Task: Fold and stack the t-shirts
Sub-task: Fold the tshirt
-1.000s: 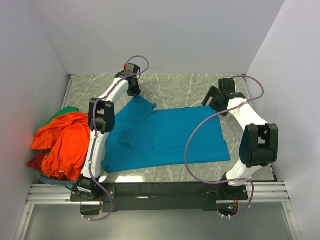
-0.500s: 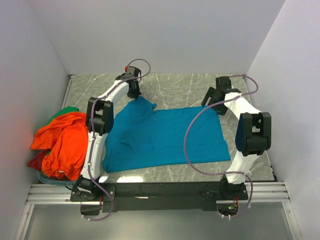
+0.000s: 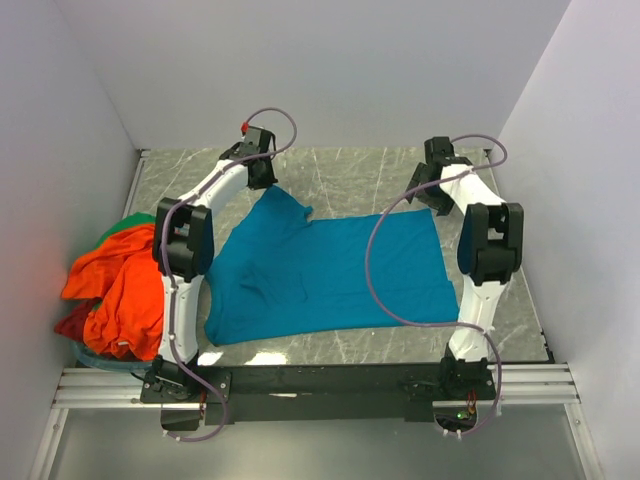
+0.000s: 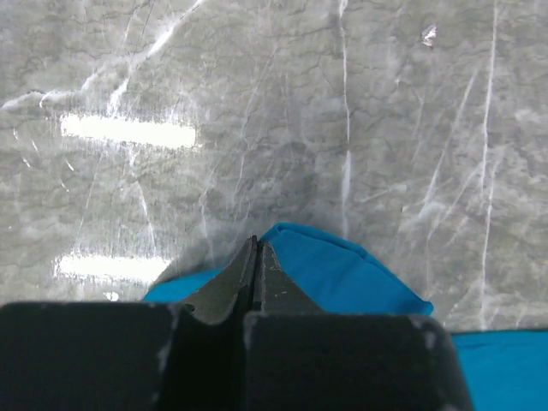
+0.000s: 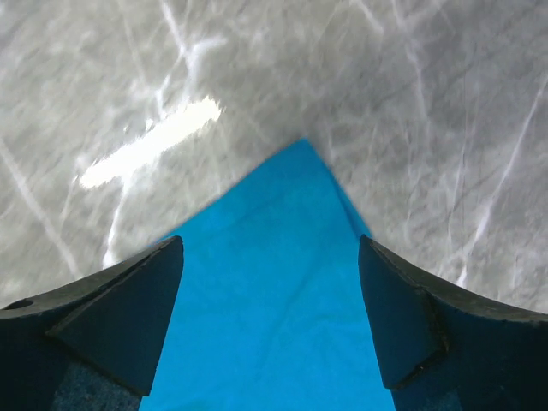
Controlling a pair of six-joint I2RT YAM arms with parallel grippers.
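The teal shirt (image 3: 330, 275) lay spread mostly flat over the middle of the table (image 3: 370, 175), its long side running left to right, with some wrinkles toward its left half. Its far-left corner was drawn up into a point, and the left claw (image 3: 262, 178) was clamped on that corner, fingers (image 4: 231, 287) pressed tight together with teal cloth bunched around them. The right claw (image 3: 432, 195) hung over the far-right corner of the shirt with its jaws spread wide (in the wrist view the corner showed between the two fingers (image 5: 128, 317), neither seen touching it). At the table's left edge, towards the near corner, an orange shirt (image 3: 125, 285) sat crumpled on a heap, a red shirt (image 3: 75, 322) showing beneath it and a green shirt (image 3: 128, 222) at its far side.
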